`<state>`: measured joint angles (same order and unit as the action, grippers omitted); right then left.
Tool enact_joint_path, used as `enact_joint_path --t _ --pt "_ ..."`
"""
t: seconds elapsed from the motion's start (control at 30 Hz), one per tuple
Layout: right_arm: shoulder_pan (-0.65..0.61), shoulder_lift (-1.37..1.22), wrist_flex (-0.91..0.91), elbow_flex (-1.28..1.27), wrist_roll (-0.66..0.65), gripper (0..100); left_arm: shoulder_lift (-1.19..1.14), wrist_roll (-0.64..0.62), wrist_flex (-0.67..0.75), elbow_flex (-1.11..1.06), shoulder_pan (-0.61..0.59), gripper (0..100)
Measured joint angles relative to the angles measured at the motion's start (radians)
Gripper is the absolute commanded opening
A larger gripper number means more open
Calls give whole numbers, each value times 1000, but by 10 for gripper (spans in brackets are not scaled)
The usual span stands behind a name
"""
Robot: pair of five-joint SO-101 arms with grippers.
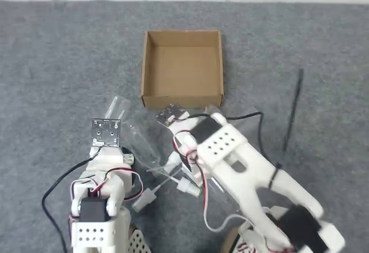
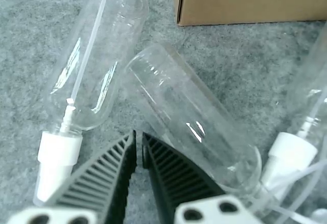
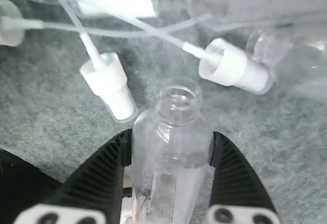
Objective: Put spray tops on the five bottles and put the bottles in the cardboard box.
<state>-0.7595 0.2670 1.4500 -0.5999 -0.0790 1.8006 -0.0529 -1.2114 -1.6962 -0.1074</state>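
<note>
Right gripper (image 3: 171, 141): clamped on a clear bottle (image 3: 176, 109), one jaw on each side of the shoulder. The bottle's neck is open. Two loose spray tops (image 3: 110, 89) (image 3: 235, 67) lie on the grey carpet (image 3: 46, 117) close to that neck but apart from it, each with its dip tube attached.

Left gripper (image 2: 138, 137): jaws drawn almost together with a thin gap, gripping nothing. It sits low over the carpet between two bottles lying on their sides. The capped bottle (image 2: 92, 55) has a white spray top (image 2: 56, 155) fitted and its tube inside. A second bottle (image 2: 189, 117) lies just beside it at an angle; whether its neck carries a top cannot be told.

Cardboard box (image 1: 181, 99): upright and open at the far centre of the carpet, its brown floor showing from wall to wall. The bottles and tops all lie on its near side, between the box and the two arms. The capped bottle lies just near and left of the box's near left corner. The left arm stands at the near left; the right arm comes in from the near right toward the centre
</note>
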Motion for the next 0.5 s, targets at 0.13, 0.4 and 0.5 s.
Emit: enact_joint_path --t 0.13,0.4,0.5 --pt "0 117 0 -43 0 104 0 0 0 0 0 12" --pt "55 307 3 -68 0 104 0 0 0 0 0 12" --pt "84 370 8 -68 0 104 0 0 0 0 0 12"
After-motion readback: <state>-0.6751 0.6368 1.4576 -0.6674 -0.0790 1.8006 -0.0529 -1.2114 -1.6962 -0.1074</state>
